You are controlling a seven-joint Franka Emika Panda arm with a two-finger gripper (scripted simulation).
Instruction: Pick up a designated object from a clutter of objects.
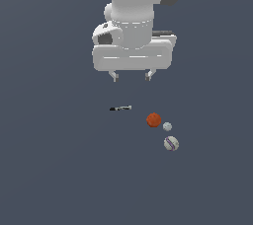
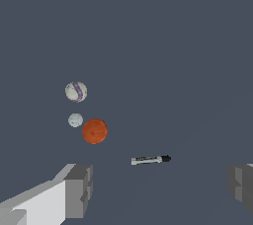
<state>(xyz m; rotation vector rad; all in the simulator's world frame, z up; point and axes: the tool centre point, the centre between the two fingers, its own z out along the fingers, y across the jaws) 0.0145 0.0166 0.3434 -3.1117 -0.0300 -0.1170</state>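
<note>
Hovering above the bench [image 1: 49, 169], fingers [image 1: 114, 76] spread wide, holding nothing; striped ball [image 1: 171, 143] beside pale ball [image 1: 167, 127], orange ball [image 1: 153, 120], dark stick [image 1: 120, 108]

My arm [image 1: 129, 2] is glossy white with a dark grey patch up top. Boxy white tool [image 1: 132, 75], two short grey fingers [image 2: 79, 189] with ribbed block pads.

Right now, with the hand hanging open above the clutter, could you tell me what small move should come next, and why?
Probably shift the hand across toward the purple-striped white ball before descending. Its fingers stand apart and empty, roughly over the dark stick, while the striped ball lies farthest off, beyond the orange ball and the small pale ball. Dropping straight down would likely meet the stick instead.
</note>
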